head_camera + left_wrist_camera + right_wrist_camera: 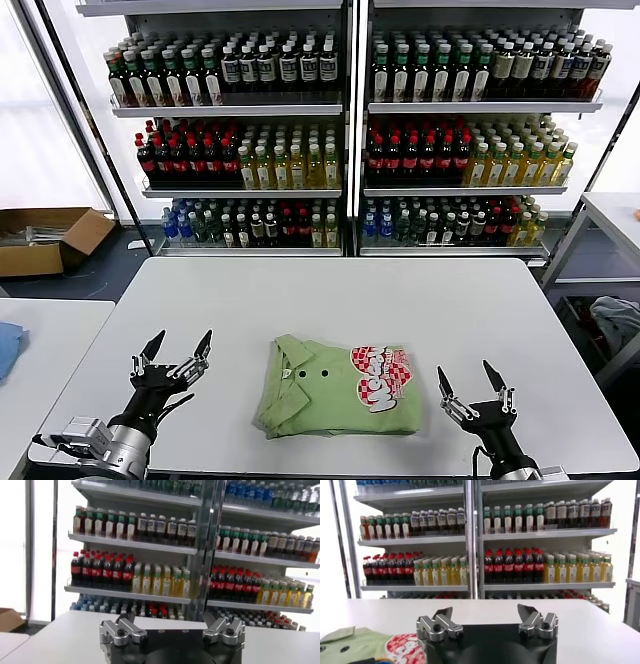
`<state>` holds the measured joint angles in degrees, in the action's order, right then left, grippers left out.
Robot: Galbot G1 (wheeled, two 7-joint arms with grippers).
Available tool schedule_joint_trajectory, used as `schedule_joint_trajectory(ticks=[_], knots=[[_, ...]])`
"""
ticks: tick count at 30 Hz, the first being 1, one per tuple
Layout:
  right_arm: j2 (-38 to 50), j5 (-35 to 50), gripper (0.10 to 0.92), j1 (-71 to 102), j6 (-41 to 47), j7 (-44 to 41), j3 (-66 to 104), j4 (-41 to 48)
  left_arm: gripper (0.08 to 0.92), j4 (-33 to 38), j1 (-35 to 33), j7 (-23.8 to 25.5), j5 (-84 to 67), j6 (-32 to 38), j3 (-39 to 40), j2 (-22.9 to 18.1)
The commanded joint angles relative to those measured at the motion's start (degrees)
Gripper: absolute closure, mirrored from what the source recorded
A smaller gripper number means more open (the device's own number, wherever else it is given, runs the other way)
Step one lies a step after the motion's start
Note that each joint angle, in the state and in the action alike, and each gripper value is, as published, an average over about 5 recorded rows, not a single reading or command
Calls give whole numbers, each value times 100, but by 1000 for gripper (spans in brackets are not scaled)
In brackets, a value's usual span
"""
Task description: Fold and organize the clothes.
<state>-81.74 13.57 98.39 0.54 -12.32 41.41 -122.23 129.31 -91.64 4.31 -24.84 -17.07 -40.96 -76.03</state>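
Now both pairs of jaws are spread wide and hold nothing. The left gripper (176,358) hovers over the table, well apart from the shirt (340,388) on its left side. The right gripper (474,386) is near the shirt's right edge. The green shirt lies folded in a compact bundle near the front middle of the white table (330,290), with the checkered print facing up. One risk, I think: if a finger catches only the top layer, the fold could open or the bundle could slide on the smooth surface. Behind the table stand shelves (345,105) full of bottles, and a cardboard box (45,238) sits on the floor at the left.
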Motion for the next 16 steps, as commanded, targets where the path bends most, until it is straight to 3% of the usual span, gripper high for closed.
schedule_joint_trajectory(ticks=[1,16], knots=[[-47,-26,203,85,-68,-237,87,50,177,1,-91,187,274,87,-2,-27],[-231,-12,203,18,-27,-825,575,2,177,135,-78,249,174,51,1,58]])
